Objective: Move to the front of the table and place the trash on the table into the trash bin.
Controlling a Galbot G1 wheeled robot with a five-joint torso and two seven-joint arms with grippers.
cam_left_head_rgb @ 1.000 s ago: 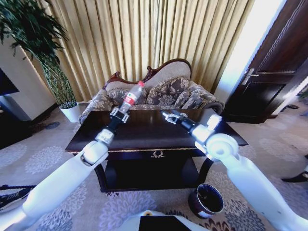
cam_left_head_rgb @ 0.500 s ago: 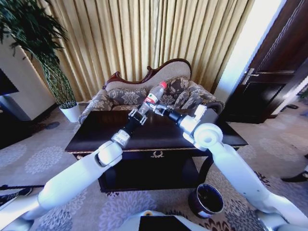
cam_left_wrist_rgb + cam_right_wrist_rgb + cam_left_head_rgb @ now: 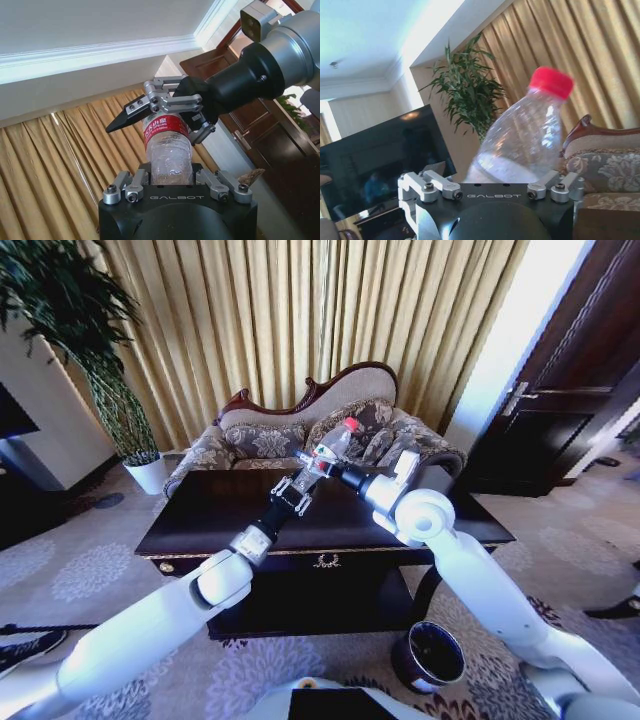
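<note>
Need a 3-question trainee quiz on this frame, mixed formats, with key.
1. True or false: the bottle lies flat on the table.
2. Multiple choice: where is the right gripper on the bottle? A) at its red cap B) around the red label C) at its base
3. Fill in: the trash bin stands on the ____, near the table's front right corner.

Key:
1. False. It is held in the air above the table, tilted, with the left gripper at its lower end.
2. B. The left wrist view shows its fingers either side of the label.
3. Carpet.
</note>
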